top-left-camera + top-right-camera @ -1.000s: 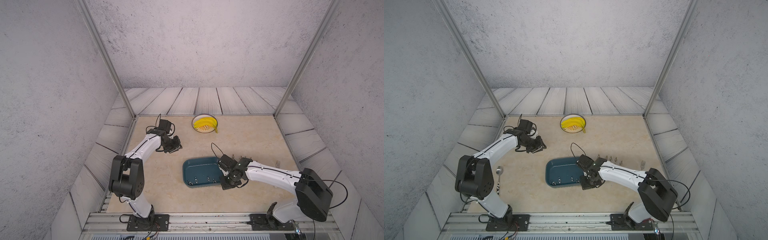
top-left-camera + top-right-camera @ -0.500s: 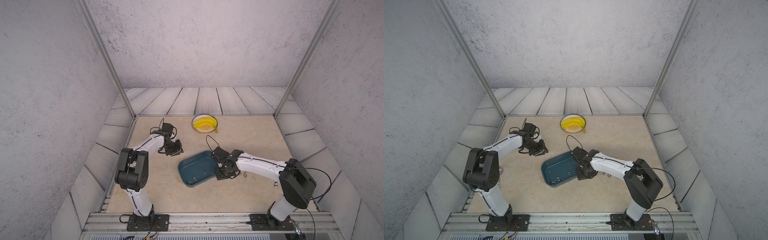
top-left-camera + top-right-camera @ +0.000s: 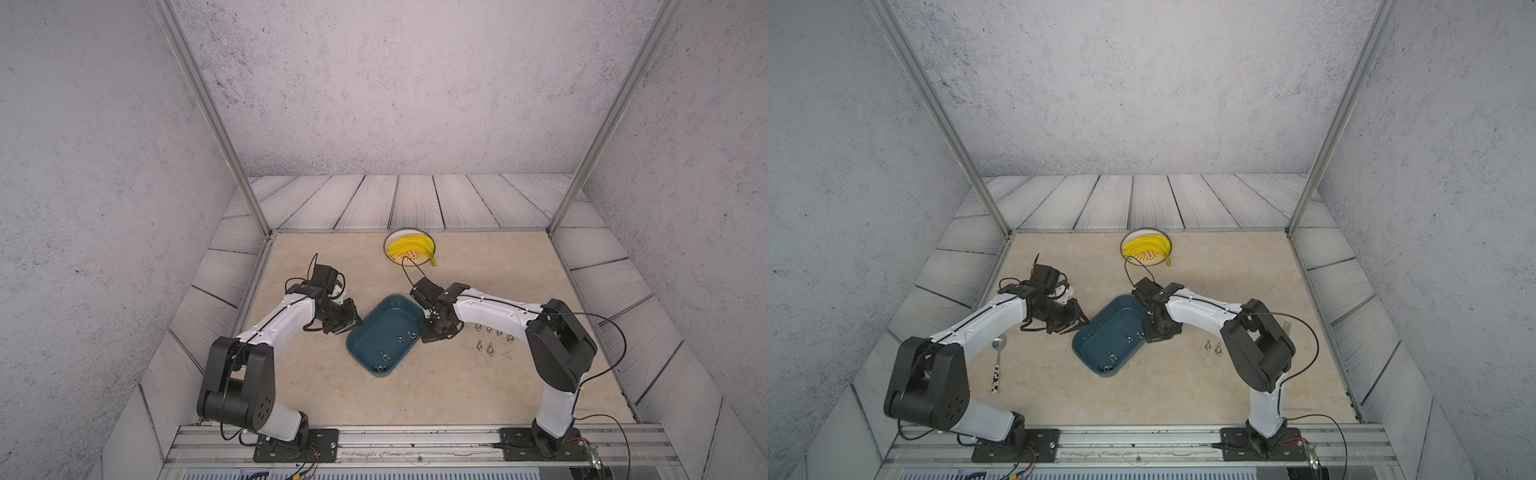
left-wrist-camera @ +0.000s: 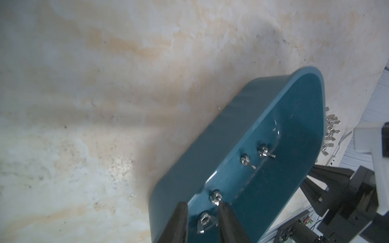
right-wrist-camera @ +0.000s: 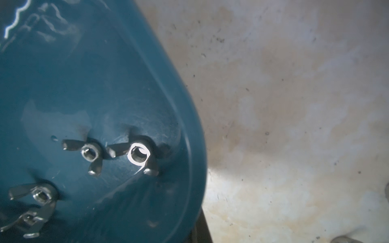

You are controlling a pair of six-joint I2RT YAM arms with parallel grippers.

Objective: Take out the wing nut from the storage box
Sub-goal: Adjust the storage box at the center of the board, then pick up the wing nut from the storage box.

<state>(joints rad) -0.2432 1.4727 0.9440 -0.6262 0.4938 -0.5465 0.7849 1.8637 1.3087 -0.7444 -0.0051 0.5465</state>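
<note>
**Black left gripper point(image 4: 201, 208): jaws narrow, empty**

A small silver metal wing nut point(image 4: 205, 219) lies just ahead of it inside the shallow teal plastic storage box point(image 3: 380, 324), set diagonally between the arms. The closed right gripper point(image 3: 430, 332) sits at the opposite rim. Beige marbled tabletop point(image 3: 457, 395), grey walls point(image 3: 374, 104).
</note>
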